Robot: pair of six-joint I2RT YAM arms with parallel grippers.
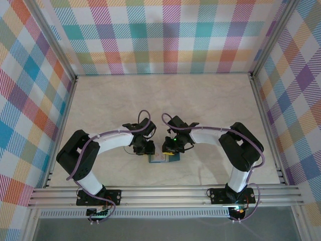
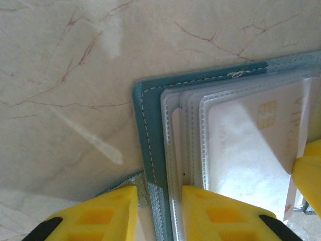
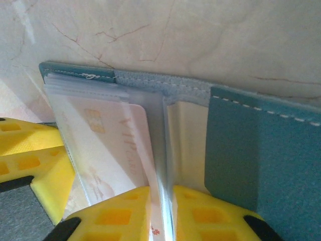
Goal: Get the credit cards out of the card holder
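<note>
Between right gripper point(image 3: 161, 221) fingers: credit card point(image 3: 120, 145) edge, not yet pinched tight. Pull straight out along its sleeve point(image 3: 159, 130). Left gripper point(image 2: 159, 206) straddles card holder point(image 2: 149, 125) cover, clamp state unclear.

Teal card holder point(image 2: 150, 130) lies open with pale credit cards point(image 2: 251, 160) inside

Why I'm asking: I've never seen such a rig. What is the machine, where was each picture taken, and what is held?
Two robot arms stand at a pale marble-look table. The overhead picture looks down on both; the other two come from wrist cameras. Each arm ends in a yellow-fingered tool: left tool, right tool. Between them lies an open teal-blue folding card holder with clear sleeves. A pale pinkish-white credit card sits in one. The right tool is closing on a sleeve; the left straddles the cover's edge.
</note>
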